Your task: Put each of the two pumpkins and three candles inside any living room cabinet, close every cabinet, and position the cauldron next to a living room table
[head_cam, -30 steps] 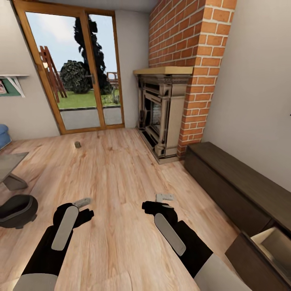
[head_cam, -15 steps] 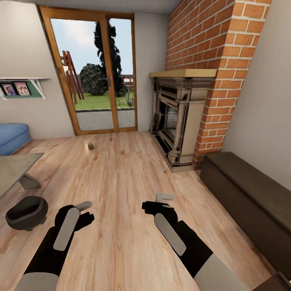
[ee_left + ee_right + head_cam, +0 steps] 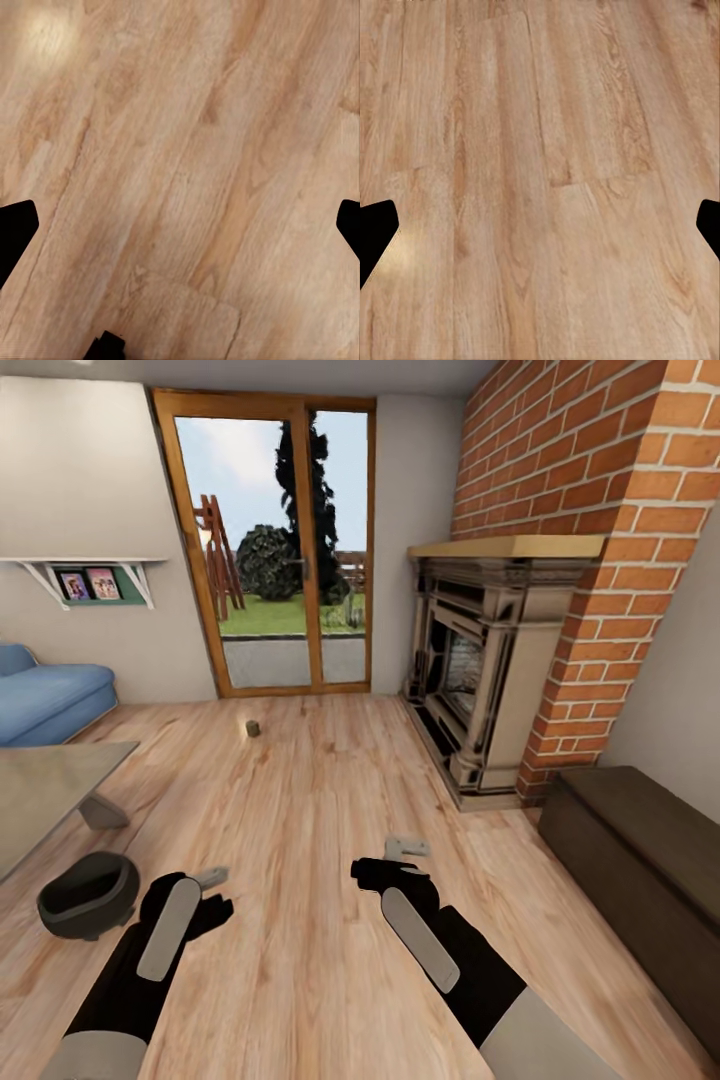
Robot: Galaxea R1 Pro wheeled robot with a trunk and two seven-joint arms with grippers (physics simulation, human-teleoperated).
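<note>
Sofa (image 3: 45, 695) and table (image 3: 40, 790) sit at the far left, the dark cauldron (image 3: 88, 893) on the floor (image 3: 300, 810) just beside the table. Left gripper (image 3: 205, 880) hangs over bare planks, fingers spread wide. A brown candle (image 3: 253, 728) stands near the glass door (image 3: 275, 550). Right gripper (image 3: 405, 848) is likewise spread, empty. Fireplace (image 3: 480, 670), then the dark cabinet (image 3: 640, 870) against the right wall.
</note>
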